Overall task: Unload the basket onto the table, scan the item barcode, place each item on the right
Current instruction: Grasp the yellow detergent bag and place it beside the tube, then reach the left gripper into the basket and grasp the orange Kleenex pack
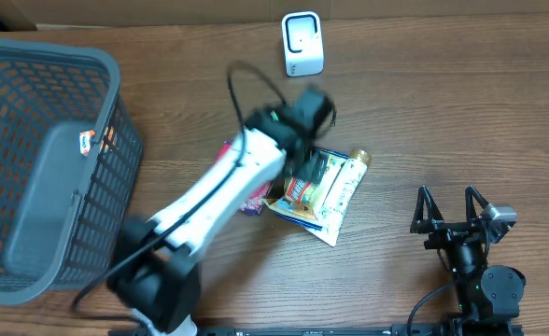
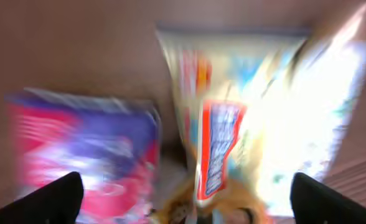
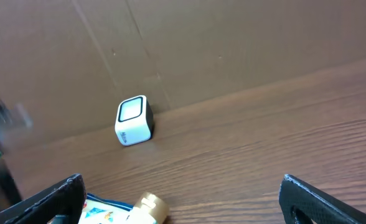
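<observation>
No lettering on the pouch or scanner can be read.

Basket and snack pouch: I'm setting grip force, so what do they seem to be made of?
The basket looks like moulded grey plastic, matt: its walls are a regular open lattice with a thick smooth rim. The pouch looks like thin printed film, probably plastic, glossy: it is crinkled and throws strong glare in the left wrist view.

You've got a grey mesh plastic basket parked on the left end of your wooden table, with a little orange-and-white item inside it. A brown cardboard wall runs along the table's far edge.
</observation>
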{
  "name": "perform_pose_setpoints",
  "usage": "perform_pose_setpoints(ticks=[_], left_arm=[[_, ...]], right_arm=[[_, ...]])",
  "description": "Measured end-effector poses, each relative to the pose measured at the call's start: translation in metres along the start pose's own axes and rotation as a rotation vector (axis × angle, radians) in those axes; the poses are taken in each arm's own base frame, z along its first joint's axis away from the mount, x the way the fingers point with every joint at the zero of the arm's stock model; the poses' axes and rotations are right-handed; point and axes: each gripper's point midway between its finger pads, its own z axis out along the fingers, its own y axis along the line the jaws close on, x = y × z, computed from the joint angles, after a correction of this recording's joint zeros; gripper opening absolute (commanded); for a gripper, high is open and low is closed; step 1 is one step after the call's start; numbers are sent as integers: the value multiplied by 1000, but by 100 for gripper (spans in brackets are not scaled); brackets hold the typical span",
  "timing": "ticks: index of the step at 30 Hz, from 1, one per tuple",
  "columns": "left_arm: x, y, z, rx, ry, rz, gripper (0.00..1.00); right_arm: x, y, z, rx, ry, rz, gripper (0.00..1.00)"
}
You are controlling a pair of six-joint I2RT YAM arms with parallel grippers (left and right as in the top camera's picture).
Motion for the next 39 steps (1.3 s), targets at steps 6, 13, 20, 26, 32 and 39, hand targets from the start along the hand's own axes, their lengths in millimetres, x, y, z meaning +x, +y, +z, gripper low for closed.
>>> perform_pose_setpoints(ticks=[6, 13, 20, 26, 32, 39], left_arm=[[-55, 79, -233, -38, -538, -179, 100], [60, 244, -308, -398, -539, -650, 100], [94, 338, -251, -562, -335, -892, 100], [90, 368, -185, -490, -295, -844, 100], [76, 373, -120, -402, -306, -687, 100], [88, 374, -83, -382, -272, -640, 100]], right_arm=[[0, 0, 0, 0, 0, 0, 100], [0, 0, 0, 0, 0, 0, 100], [0, 0, 0, 0, -1, -1, 100], [0, 0, 0, 0, 0, -1, 100], [0, 0, 0, -1, -1, -1, 100], [0, 0, 0, -1, -1, 0, 100]])
